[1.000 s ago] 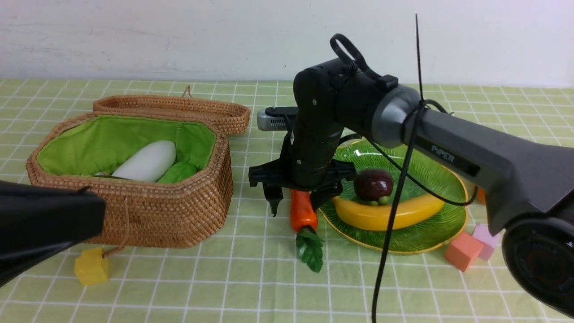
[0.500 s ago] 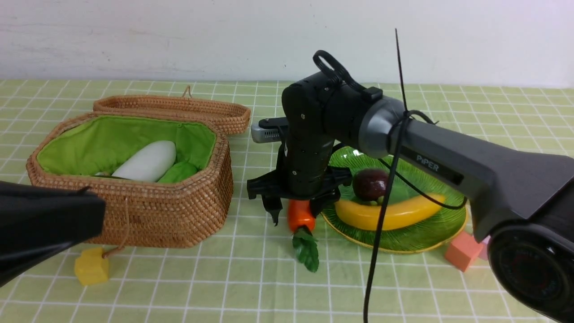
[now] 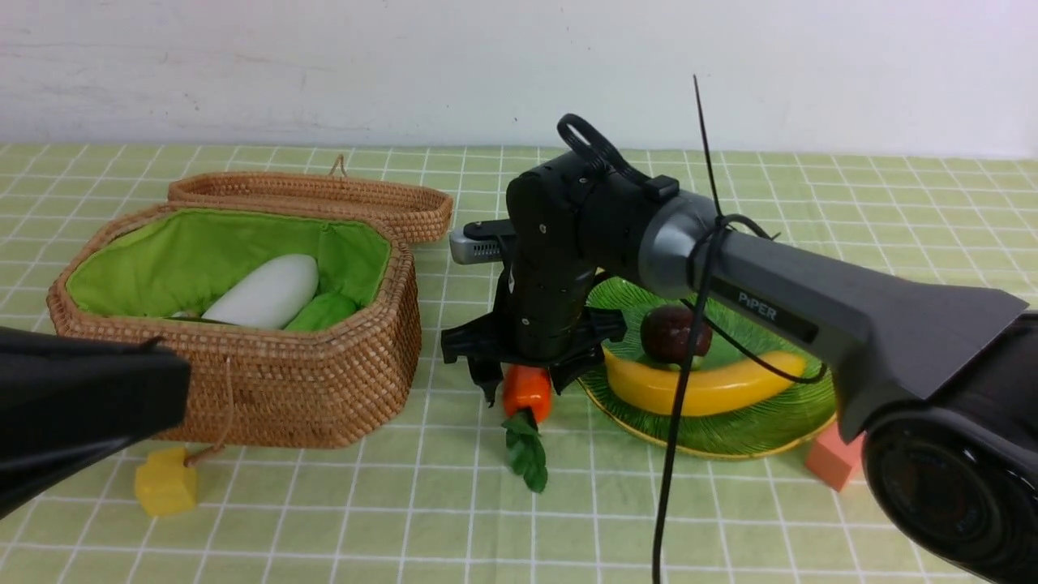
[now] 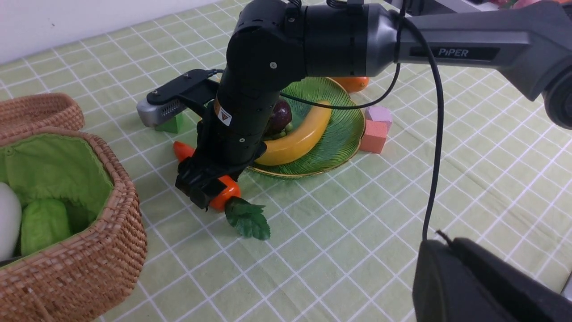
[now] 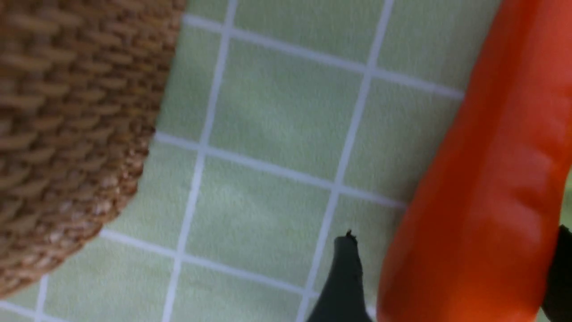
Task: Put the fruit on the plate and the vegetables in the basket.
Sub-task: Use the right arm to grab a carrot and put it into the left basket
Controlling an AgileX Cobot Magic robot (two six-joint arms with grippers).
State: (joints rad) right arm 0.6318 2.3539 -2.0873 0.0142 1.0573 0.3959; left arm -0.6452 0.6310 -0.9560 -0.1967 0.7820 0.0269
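Presently, right gripper (image 3: 525, 384), jaws open, straddled the carrot (image 5: 473, 201), evidently to lift it to the basket (image 3: 268, 389); left gripper (image 4: 447, 259) sat with jaws closed.

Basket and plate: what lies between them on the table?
The carrot lies there, the fingers of the right gripper either side of it; clearest in the front view.
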